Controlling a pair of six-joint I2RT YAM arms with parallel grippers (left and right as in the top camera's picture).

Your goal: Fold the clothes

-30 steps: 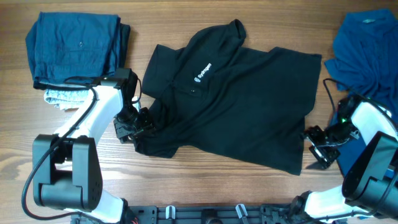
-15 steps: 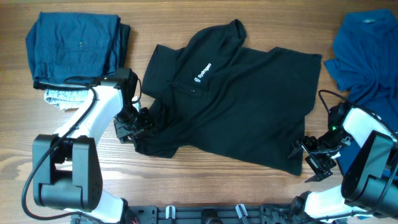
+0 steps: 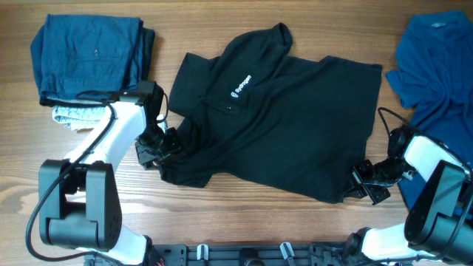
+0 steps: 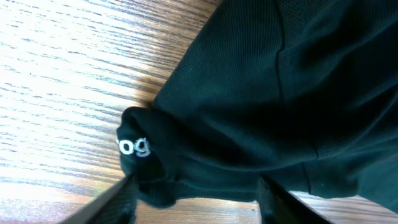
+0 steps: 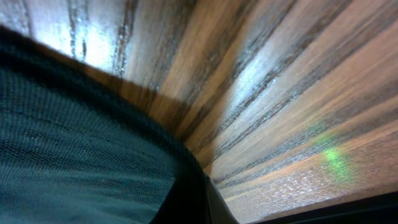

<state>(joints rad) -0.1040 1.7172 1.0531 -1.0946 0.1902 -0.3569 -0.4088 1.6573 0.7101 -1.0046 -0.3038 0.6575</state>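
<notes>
While the black polo shirt (image 3: 281,125) lies spread chest-up across the middle of the table (image 3: 244,222), both arms are working its near edge. So the left gripper (image 3: 159,148) sits at the bunched-up sleeve on its own side. Its fingers (image 4: 118,202) stand partway apart with the sleeve lump, which has some white letters (image 4: 134,147) on it, between them and touching one finger. Honestly can't tell if they're squeezing it. The right gripper (image 3: 362,185) is clamped tight on the bottom right hem corner, but its wrist view is just blurry black cloth and wood grain, with the closed fingertips at the bottom edge. The bright blue shirt (image 3: 436,66) lies crumpled at far right, partly out of frame.
</notes>
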